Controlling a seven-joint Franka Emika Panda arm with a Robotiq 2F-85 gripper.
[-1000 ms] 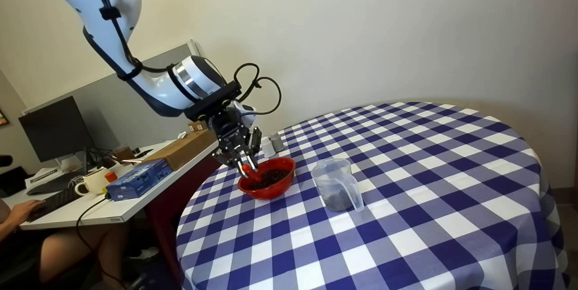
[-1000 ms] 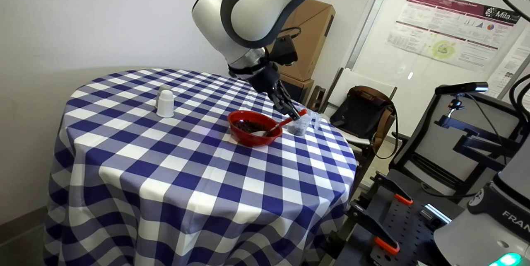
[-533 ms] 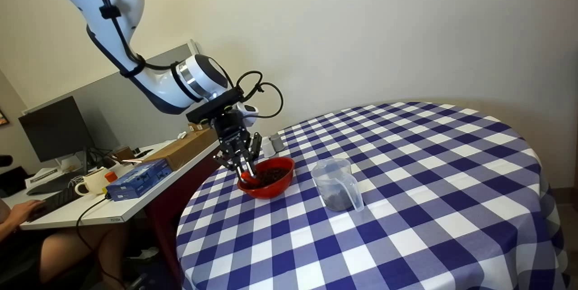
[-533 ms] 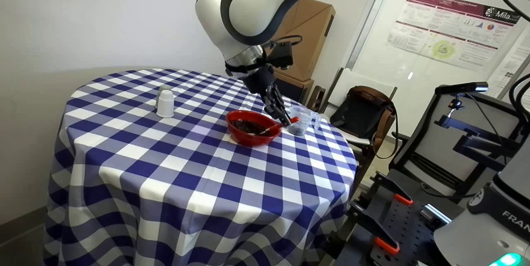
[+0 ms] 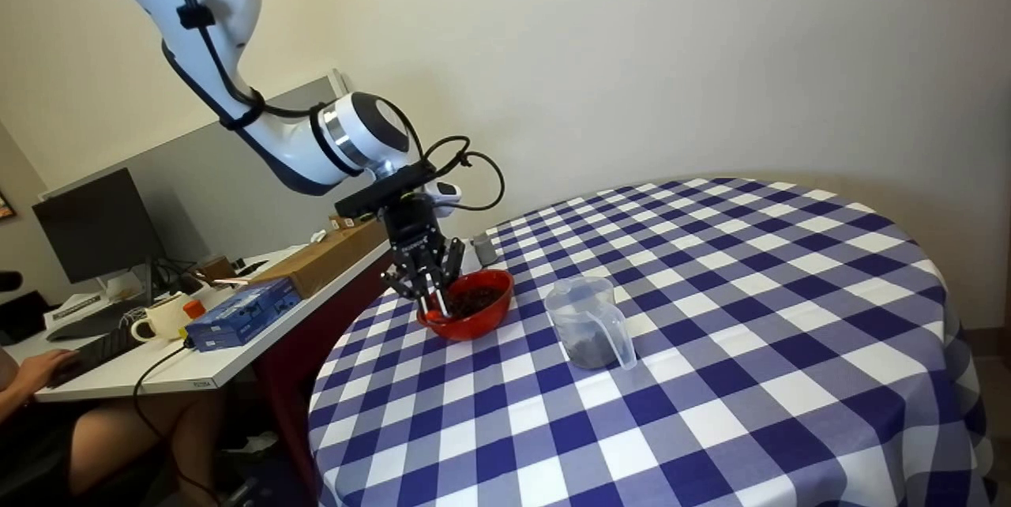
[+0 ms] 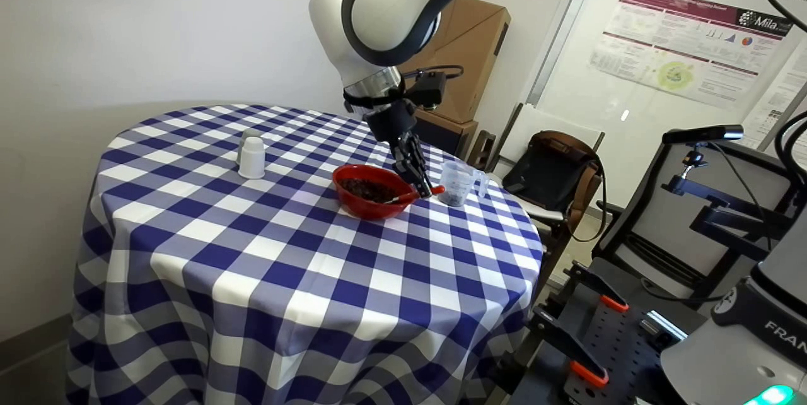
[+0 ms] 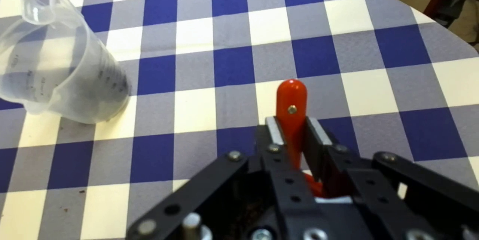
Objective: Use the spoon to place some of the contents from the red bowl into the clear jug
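Observation:
My gripper is shut on the red handle of the spoon, whose end sticks out past the fingertips in the wrist view. In an exterior view the spoon slants down over the near rim of the red bowl, its metal part reaching inside; its scoop end is hidden. Dark brown loose contents lie in the bowl. The clear jug stands upright on the cloth, apart from the bowl, with a handle on its side. A greyish patch shows low in it; I cannot tell whether it is contents.
A white shaker and a grey one stand behind the bowl. A blue-and-white checked cloth covers the round table. A desk with a blue box is beside it, where a person sits.
My gripper and the spoon have come lower, the handle tilting flatter. The bowl has slid a little, away from the jug in an exterior view. The jug has not moved.

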